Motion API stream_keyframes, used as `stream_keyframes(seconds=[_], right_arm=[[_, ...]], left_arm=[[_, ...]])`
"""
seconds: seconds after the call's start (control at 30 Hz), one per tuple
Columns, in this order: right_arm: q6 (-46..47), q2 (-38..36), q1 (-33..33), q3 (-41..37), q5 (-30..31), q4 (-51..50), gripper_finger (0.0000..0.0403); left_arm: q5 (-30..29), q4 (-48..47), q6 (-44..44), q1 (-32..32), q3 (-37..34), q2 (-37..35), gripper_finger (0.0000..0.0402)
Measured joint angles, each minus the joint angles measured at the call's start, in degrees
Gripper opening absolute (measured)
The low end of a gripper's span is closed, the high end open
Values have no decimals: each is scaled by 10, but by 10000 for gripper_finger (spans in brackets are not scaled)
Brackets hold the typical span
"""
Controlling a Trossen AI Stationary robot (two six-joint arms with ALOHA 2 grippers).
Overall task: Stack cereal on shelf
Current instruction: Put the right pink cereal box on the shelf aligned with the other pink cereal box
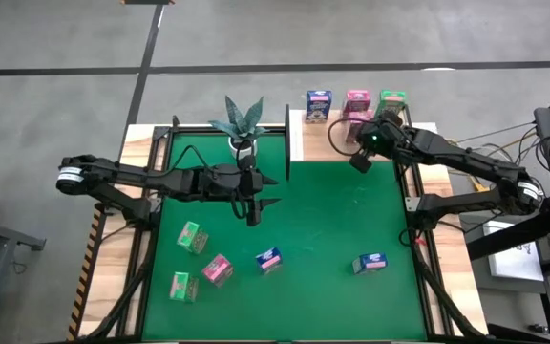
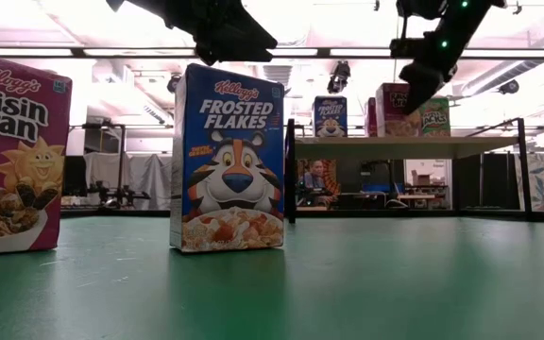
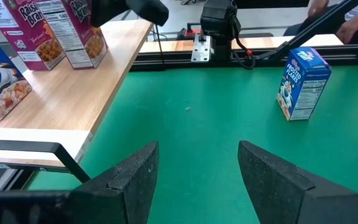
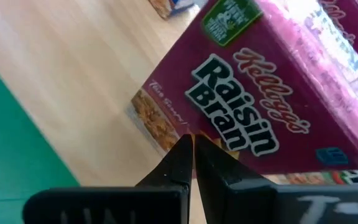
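Overhead, my right gripper (image 1: 361, 161) hangs at the light-wood shelf board (image 1: 299, 143), jaws pressed together on nothing; its wrist view fills with a pink Raisin Bran carton (image 4: 260, 106). On the shelf stand a blue (image 1: 319, 105), two pink (image 1: 357, 103) and a green cereal box (image 1: 392, 101). My left gripper (image 1: 253, 212) hovers mid-bench, jaws half open. Five small cartons lie on the green mat (image 1: 332, 220), among them a blue Frosted Flakes box (image 3: 302, 83). The level view alone shows ceiling lights; the green label stays unreadable.
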Motion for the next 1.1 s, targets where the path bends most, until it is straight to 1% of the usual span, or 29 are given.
stream_keyframes(seconds=[0.07, 0.47, 0.7, 0.87, 1.1], right_arm=[[-6, 2, 0, -2, 11, 5, 9], [-22, 24, 0, -1, 12, 43, 9], [-22, 26, 0, 1, 14, 33, 9], [-22, 22, 0, 2, 37, 18, 9], [-20, 22, 0, 2, 37, 17, 9]], left_arm=[[0, 0, 0, 0, 0, 0, 204], [0, 0, 0, 0, 0, 0, 204], [0, 0, 0, 0, 0, 0, 204], [0, 0, 0, 0, 0, 0, 204], [0, 0, 0, 0, 0, 0, 204]])
